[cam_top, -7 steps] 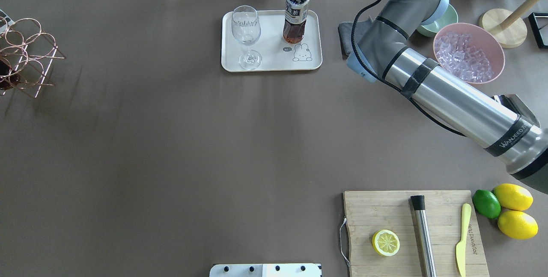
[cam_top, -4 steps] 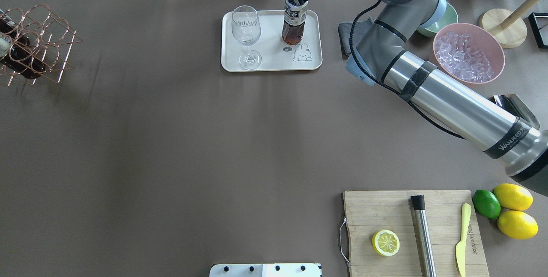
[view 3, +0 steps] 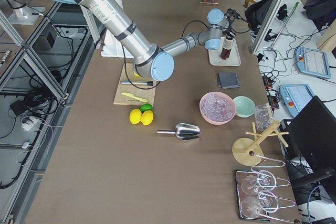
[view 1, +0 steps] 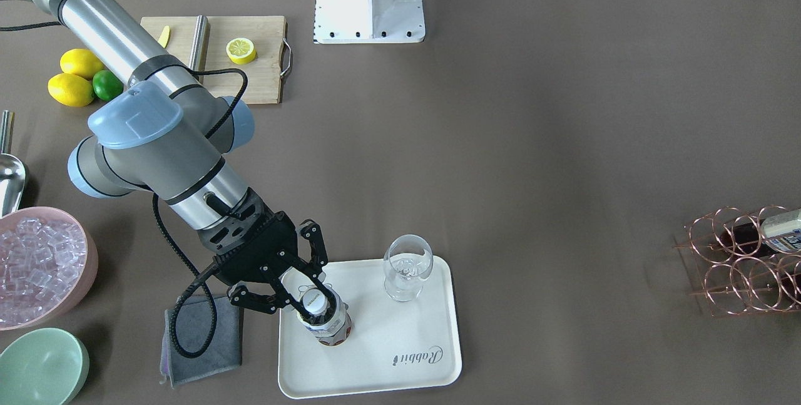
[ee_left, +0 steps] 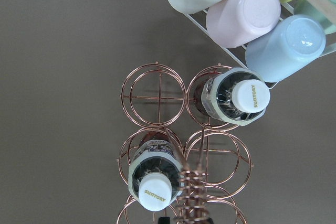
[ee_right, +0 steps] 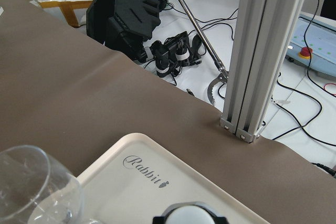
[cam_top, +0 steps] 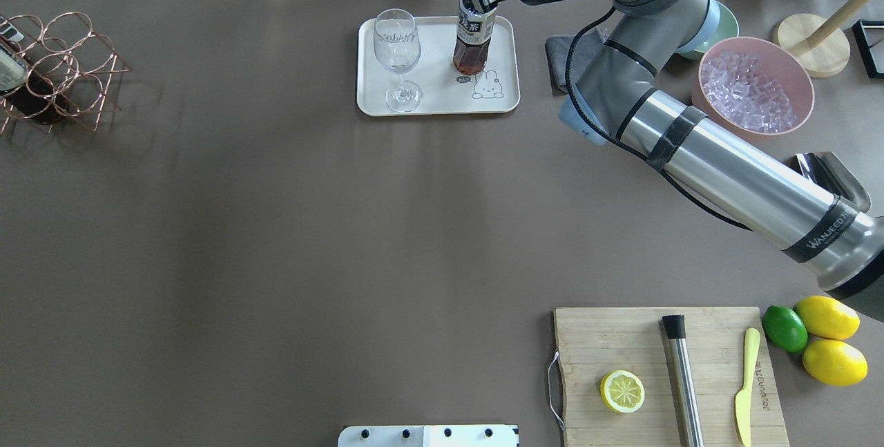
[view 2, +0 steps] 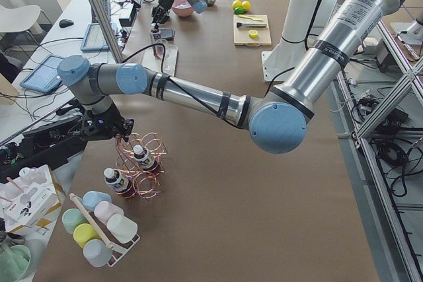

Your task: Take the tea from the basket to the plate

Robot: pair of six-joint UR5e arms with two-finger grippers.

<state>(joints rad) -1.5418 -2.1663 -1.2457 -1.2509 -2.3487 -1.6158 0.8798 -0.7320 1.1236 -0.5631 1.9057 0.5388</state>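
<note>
The right hand point(view 1: 313, 302) is closed on the cap of the tea point(view 1: 329, 327), which stands on the plate point(view 1: 388, 336) near the glass point(view 1: 408, 264), so a sideways pull at release may tip it.

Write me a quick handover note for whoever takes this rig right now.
Right gripper: closed on the tea at its cap.
Left gripper: closed on the basket by its handle.
The tea stands on the plate, beside the glass. Two more bottles sit in the basket.
Done: tea brought to plate.
To do: release it and withdraw the right arm.
</note>
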